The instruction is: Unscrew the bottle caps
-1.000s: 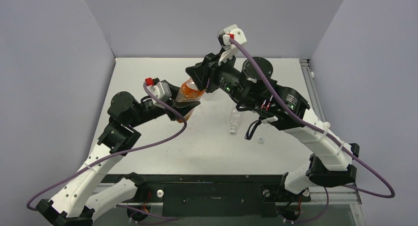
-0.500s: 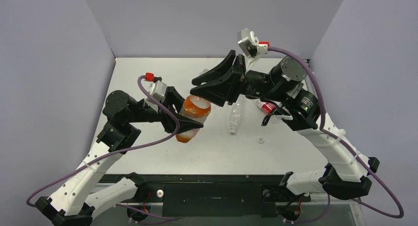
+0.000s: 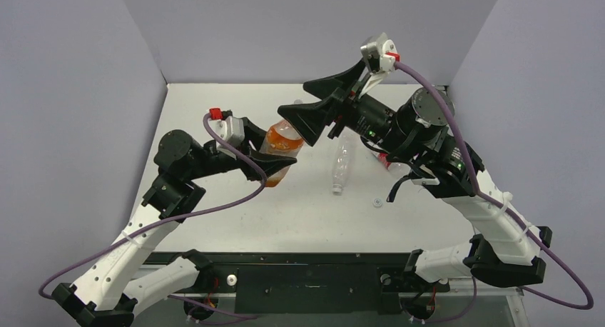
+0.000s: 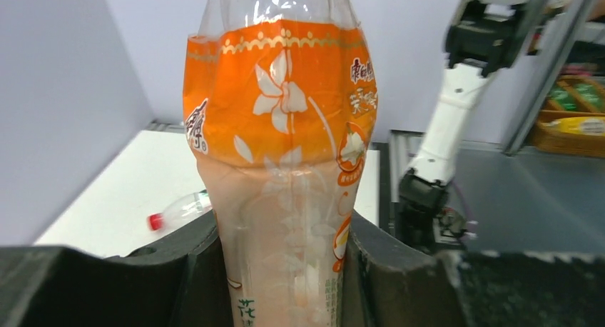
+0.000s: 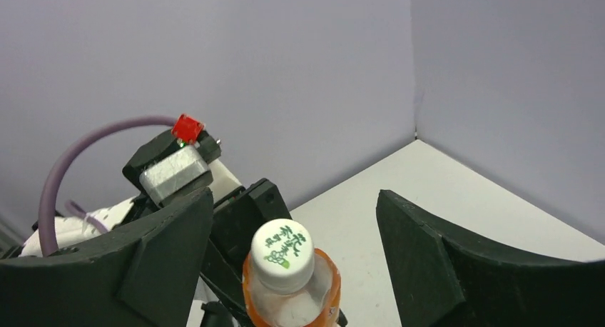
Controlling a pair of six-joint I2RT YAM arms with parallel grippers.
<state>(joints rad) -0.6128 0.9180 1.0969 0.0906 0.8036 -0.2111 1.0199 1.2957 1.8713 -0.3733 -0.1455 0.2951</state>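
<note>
Left hand (image 4: 289, 270) is clamped on the crinkly orange bottle (image 3: 280, 143) above the tabletop (image 3: 300, 213), neck tilted far-right. Round whitish cap (image 5: 283, 248) w/ green print is on top, btw wide-spread fingers of the right hand (image 5: 294, 198), not touching. 1 s ago that hand sat on the cap.

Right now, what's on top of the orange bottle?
The orange bottle carries a whitish cap with green print, between the fingers of the open right gripper, apparently untouched. Threads beneath the cap are covered.
</note>
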